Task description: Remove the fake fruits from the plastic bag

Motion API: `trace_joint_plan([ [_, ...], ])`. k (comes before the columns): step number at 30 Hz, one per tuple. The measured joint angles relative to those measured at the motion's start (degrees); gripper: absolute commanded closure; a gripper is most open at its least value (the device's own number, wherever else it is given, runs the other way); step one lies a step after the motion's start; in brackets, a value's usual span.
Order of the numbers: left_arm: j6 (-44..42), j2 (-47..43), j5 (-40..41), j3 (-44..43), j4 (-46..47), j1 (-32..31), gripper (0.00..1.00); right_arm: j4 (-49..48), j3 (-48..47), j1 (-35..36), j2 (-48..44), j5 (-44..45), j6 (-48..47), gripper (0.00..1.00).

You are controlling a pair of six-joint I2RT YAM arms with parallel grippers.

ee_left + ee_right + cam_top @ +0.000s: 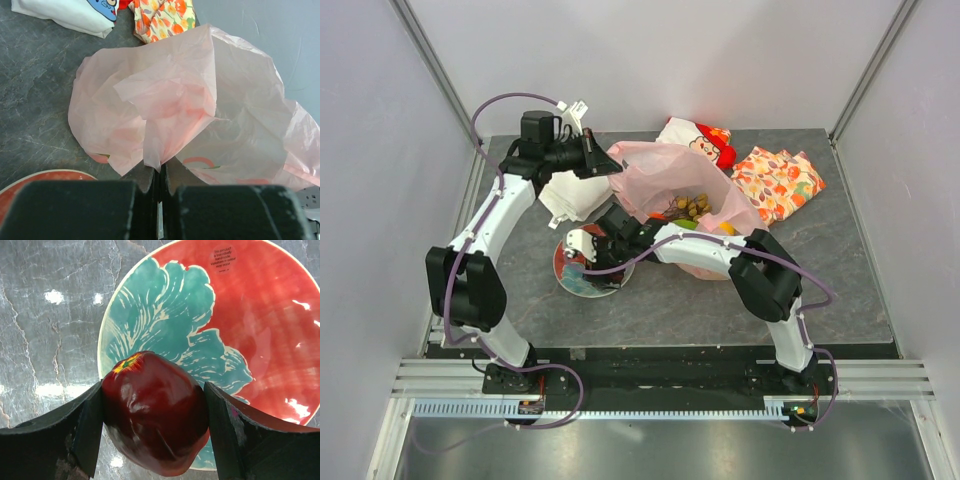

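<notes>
The right gripper clamps the dark red plum between widely spread jaws over the plate, while the left gripper, fully closed, pinches a fold of the pink bag, which holds more fruits.

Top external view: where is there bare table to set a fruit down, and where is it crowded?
Bare table lies right of the right arm, nearer than the orange-patterned cloth, and in the strip between the plate and the arm bases. Crowded: the back middle, where the plastic bag, the white cloth and the left arm meet.
</notes>
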State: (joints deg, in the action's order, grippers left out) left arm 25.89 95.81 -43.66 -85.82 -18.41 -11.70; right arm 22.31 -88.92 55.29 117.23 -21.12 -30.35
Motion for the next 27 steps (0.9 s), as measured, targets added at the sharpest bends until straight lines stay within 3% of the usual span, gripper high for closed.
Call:
trace_joint_plan([
  [3, 0.1, -0.5, 0.0, 0.7, 0.7, 0.0, 0.98, 0.0, 0.0, 0.2, 0.0, 0.1, 0.0, 0.16],
  [6, 0.5, -0.6, -0.1, 0.9, 1.0, 0.0, 0.98, 0.7, -0.3, 0.5, 0.0, 0.3, 0.1, 0.03],
  [12, 1.1, -0.6, -0.3, 0.9, 1.5, 0.0, 0.98, 5.7, -3.0, 0.5, -2.7, 0.8, 0.9, 0.02],
  [17, 1.4, -0.6, -0.4, 0.9, 2.2, 0.0, 0.98, 14.9, -14.5, -2.4, -7.9, -0.6, 3.0, 0.03],
  [20, 1.4, -1.4, -0.3, 2.5, 2.6, 0.0, 0.98, 17.1, -18.7, -8.5, -14.1, -1.5, 5.1, 0.11],
  [23, 1.3, -4.0, -0.3, 6.3, 2.2, 0.0, 0.98, 17.2, -19.8, -16.2, -19.9, 0.3, 6.2, 0.30],
  [24, 1.3, -5.0, -0.2, 7.7, 2.3, 0.0, 0.98, 17.0, -19.5, -17.9, -20.9, 1.6, 6.1, 0.43],
  [27, 1.2, -8.3, 0.0, 11.8, 2.2, -0.2, 0.98, 15.5, -14.6, -19.9, -23.5, 5.8, 4.3, 0.52],
])
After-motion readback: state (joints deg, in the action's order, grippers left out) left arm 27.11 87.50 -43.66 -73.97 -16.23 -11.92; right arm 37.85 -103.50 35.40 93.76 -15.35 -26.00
